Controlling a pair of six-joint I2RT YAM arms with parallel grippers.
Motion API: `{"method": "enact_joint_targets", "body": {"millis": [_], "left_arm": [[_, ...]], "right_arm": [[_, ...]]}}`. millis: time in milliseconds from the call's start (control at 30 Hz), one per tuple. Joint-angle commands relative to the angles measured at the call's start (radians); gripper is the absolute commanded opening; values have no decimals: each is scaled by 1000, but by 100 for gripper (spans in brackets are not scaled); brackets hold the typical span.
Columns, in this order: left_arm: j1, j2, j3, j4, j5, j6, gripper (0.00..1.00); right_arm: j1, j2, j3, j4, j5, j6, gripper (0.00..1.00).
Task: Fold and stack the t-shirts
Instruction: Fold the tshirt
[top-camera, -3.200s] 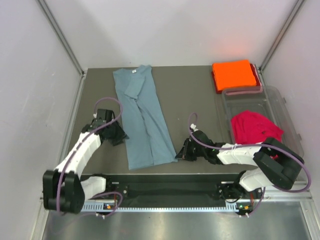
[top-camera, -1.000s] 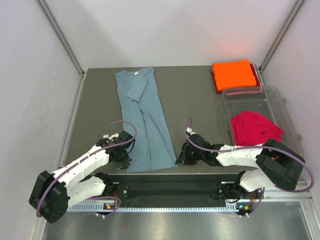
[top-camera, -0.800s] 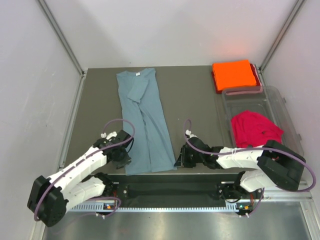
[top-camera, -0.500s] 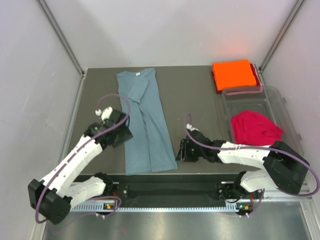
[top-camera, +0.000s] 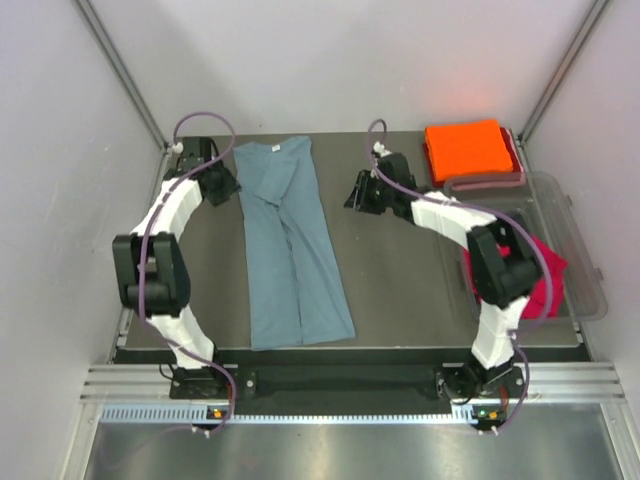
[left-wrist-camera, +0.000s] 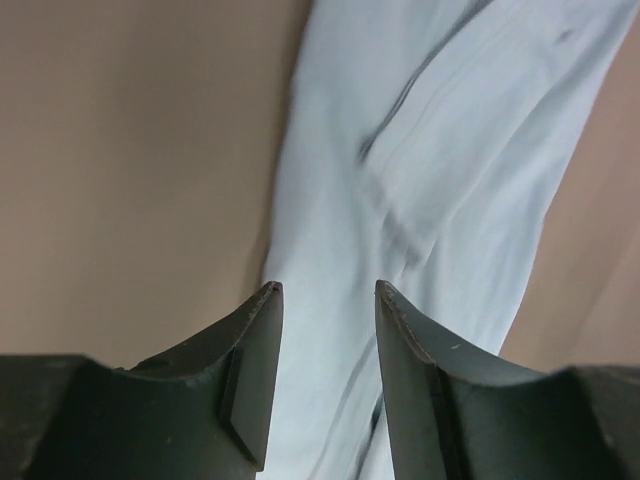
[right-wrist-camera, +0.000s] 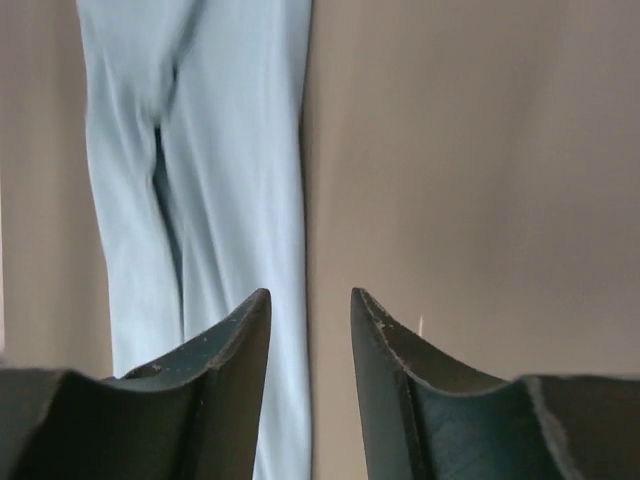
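The grey-blue t-shirt (top-camera: 290, 245) lies flat as a long narrow strip, collar at the far end, hem near the front edge. My left gripper (top-camera: 220, 184) hovers open beside the shirt's far left edge; in the left wrist view the cloth (left-wrist-camera: 430, 170) lies below its empty gripper (left-wrist-camera: 328, 290). My right gripper (top-camera: 358, 194) is open over bare table, a short way right of the shirt's upper part; the shirt's edge (right-wrist-camera: 210, 180) runs below its empty gripper (right-wrist-camera: 310, 295). The orange t-shirt (top-camera: 465, 148) sits folded at the back right. The red t-shirt (top-camera: 550, 268) lies crumpled in the tub, partly hidden by the right arm.
A clear plastic tub (top-camera: 578, 225) stands along the right side. The right arm stretches over the tub's left part. White walls enclose the dark table (top-camera: 400, 270) on three sides, with metal rails at the corners.
Both grippers were at the shirt's near hem corners; they have opened and both arms have swung away to the far end of the table. The shirt stays flat.
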Motion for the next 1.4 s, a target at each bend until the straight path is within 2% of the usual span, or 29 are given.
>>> {"method": "enact_joint_targets", "body": {"millis": [0, 33, 67, 133, 233, 300, 433, 600, 767, 900, 1067, 1100, 1133, 1367], "left_arm": [[13, 161, 145, 170, 59, 99, 47], [19, 207, 229, 164, 58, 105, 47], [26, 299, 274, 159, 58, 111, 47], [42, 385, 410, 132, 46, 116, 47], [78, 545, 581, 121, 85, 105, 45], [102, 640, 664, 144, 128, 87, 42], [122, 752, 731, 207, 136, 87, 42], [130, 817, 750, 343, 205, 71, 43], [133, 927, 860, 411, 304, 21, 36], [136, 972, 873, 497, 355, -44, 35], [138, 1007, 886, 567, 308, -65, 20], [139, 1016, 896, 572, 294, -71, 6], [141, 1036, 906, 581, 294, -80, 0], [133, 1148, 1046, 679, 308, -183, 0]], "right_arm": [[-39, 177, 250, -54, -18, -55, 36], [-45, 225, 381, -82, -23, -55, 35], [-50, 309, 437, -97, -27, -47, 34], [-59, 381, 564, -99, -43, -35, 34], [-76, 504, 688, -73, -61, 15, 34], [-91, 564, 709, -14, -61, 89, 30], [-97, 604, 707, 53, -57, 140, 28], [-105, 594, 652, 98, -43, 152, 28], [-125, 546, 595, 125, -38, 160, 28], [-156, 534, 572, 119, -37, 175, 28], [-177, 538, 560, 128, -63, 213, 27], [-179, 535, 542, 139, -66, 216, 27], [-180, 526, 528, 155, -70, 226, 27], [-195, 515, 505, 205, -75, 247, 27]]}}
